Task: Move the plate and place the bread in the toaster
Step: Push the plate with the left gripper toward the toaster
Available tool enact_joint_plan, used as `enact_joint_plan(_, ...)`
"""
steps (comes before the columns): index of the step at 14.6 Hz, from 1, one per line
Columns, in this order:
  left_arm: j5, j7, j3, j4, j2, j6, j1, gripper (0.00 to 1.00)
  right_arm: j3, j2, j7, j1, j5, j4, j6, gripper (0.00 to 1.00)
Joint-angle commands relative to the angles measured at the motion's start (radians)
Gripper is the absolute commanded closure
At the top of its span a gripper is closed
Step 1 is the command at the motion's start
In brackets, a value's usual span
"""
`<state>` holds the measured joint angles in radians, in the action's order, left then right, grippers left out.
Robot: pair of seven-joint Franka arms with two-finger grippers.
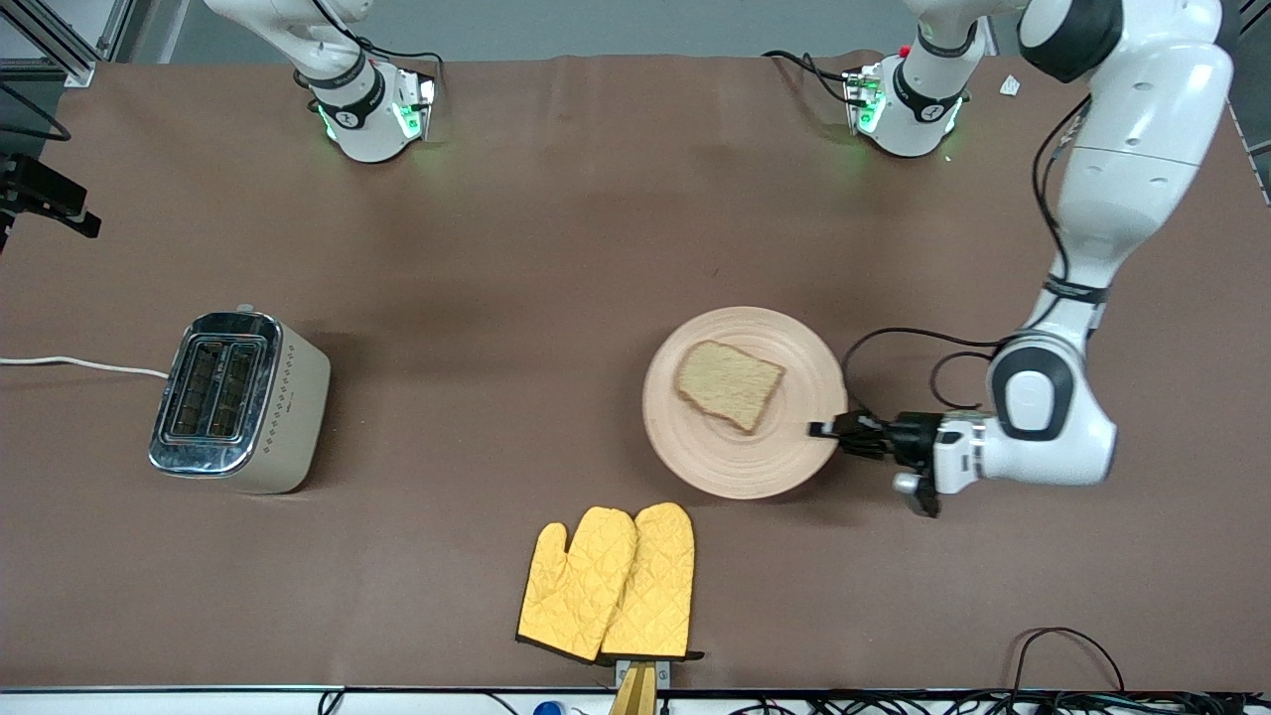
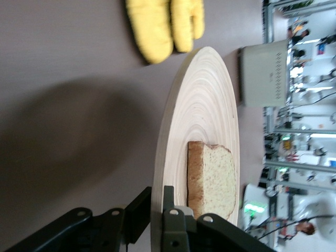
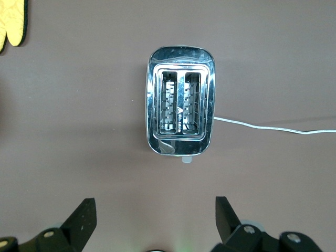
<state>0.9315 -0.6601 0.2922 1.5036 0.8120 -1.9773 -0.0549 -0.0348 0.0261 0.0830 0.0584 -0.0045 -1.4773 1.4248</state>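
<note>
Wooden plate [image 1: 745, 417], bread [image 1: 730, 384] on it, sits mid-worktop gripped at its rim by the left gripper [image 1: 832, 431], so the plate-moving step looks underway, while the right gripper [image 3: 155, 220] waits spread wide over the toaster [image 1: 238, 402].

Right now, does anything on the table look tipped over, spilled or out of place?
Nothing stands out. The bread lies flat on the plate, whose rim the left end effector grips. The toaster stands upright, both slots empty. The right end effector hangs open above it. Yellow oven mitts lie flat.
</note>
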Motion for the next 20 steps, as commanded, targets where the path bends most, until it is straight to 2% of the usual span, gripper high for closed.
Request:
enact_joint_plan(1, 0.143, 0.045, 0.004, -0.019, 0.022, -0.104, 0.108, 1.00, 0.009, 0.006, 0.011, 0.023, -0.012, 0.000, -0.009, 0.00)
enact_joint_plan(7, 0.458, 0.059, 0.004, -0.066, 0.093, -0.458, 0.389, 1.00, 0.009, 0.005, 0.012, 0.038, -0.012, -0.003, -0.007, 0.00)
enact_joint_plan(11, 0.500, 0.059, 0.001, -0.190, 0.194, -0.621, 0.530, 1.00, 0.009, 0.005, 0.012, 0.040, -0.012, -0.006, -0.009, 0.00)
enact_joint_plan(13, 0.506, 0.059, 0.002, -0.226, 0.226, -0.646, 0.555, 1.00, 0.009, 0.005, 0.011, 0.041, -0.009, -0.009, -0.010, 0.00)
enact_joint_plan(18, 0.549, 0.056, 0.004, -0.238, 0.240, -0.693, 0.601, 0.99, 0.009, 0.005, 0.008, 0.040, -0.006, -0.014, -0.029, 0.00)
enact_joint_plan(20, 0.563, 0.056, 0.004, -0.235, 0.240, -0.692, 0.599, 0.93, 0.010, 0.005, 0.006, 0.035, -0.002, -0.012, -0.041, 0.00)
